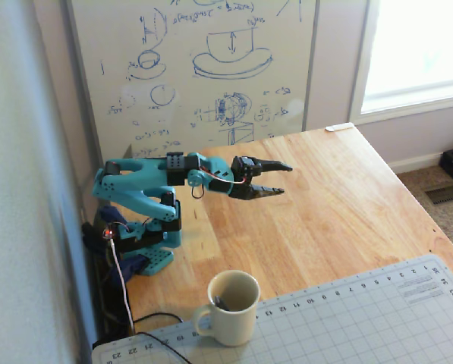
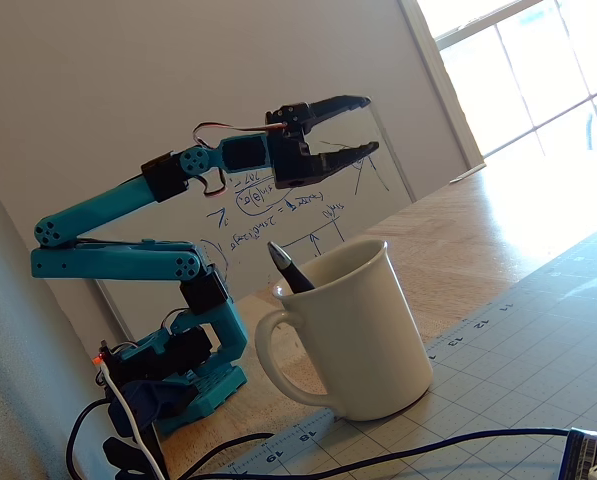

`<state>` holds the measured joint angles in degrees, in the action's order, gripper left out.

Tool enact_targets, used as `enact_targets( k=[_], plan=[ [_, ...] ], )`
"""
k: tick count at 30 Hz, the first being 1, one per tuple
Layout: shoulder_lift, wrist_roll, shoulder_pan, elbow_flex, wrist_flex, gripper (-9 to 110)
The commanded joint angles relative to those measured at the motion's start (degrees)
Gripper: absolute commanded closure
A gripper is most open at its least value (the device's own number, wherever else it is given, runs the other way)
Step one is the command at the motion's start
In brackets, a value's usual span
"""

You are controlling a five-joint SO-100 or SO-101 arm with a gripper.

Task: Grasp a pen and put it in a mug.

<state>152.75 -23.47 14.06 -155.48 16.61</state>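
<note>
The cream-white mug stands at the near edge of the wooden table, on the corner of a grey cutting mat, with its handle to the left in both fixed views. The dark pen stands inside the mug, leaning on its left rim, its tip poking above it. In a fixed view only a short dark piece of the pen shows inside the rim. My gripper is open and empty, raised well above the table and behind the mug. It also shows in a fixed view.
A grey cutting mat with a ruled edge covers the near right of the wooden table. A whiteboard with drawings stands behind the table. The arm's teal base and its cables sit at the table's left edge.
</note>
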Motion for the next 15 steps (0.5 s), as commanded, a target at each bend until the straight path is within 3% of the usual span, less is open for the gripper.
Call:
enact_targets(
  k=[1,15],
  plan=[
    [1.76,1.93,-6.77,8.17,12.39,80],
    [15.64,1.93,-16.26,8.09,41.31,80]
  ],
)
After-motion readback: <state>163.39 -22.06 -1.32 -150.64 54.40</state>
